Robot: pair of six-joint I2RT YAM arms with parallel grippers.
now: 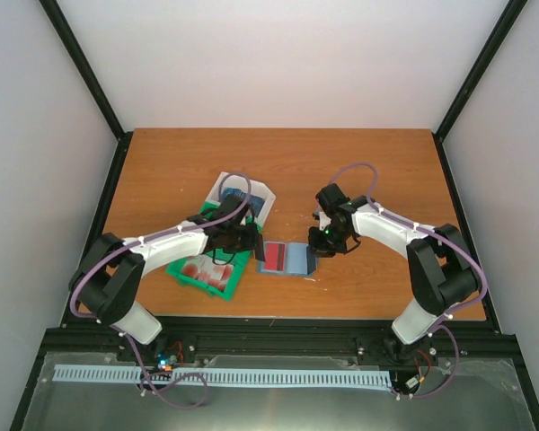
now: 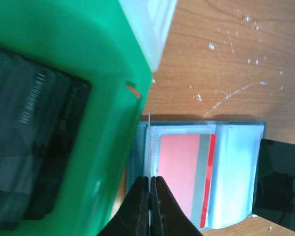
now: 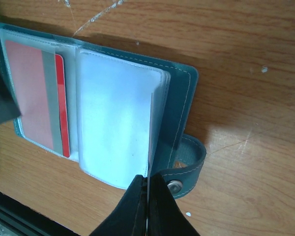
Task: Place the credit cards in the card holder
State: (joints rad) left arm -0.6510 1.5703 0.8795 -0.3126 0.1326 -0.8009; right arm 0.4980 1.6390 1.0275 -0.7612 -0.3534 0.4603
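The teal card holder [image 1: 292, 260] lies open on the table between my grippers. It also shows in the left wrist view [image 2: 236, 172] and the right wrist view [image 3: 179, 98]. A red credit card [image 2: 179, 172] with a grey band sits in its left clear sleeve, its red edge sticking out toward the spine [image 3: 61, 105]. My left gripper [image 2: 149, 179] is shut on a thin sheet seen edge-on at the holder's left edge; I cannot tell whether it is a card or a sleeve. My right gripper [image 3: 148, 182] is shut on a dark card over the right half.
A green bin [image 1: 207, 269] with several cards lies left of the holder, close to my left gripper [image 1: 254, 244]. Dark cards [image 2: 34, 123] show in it. A white bin [image 1: 242, 193] stands behind it. The holder's snap strap [image 3: 189, 169] lies by the right fingers.
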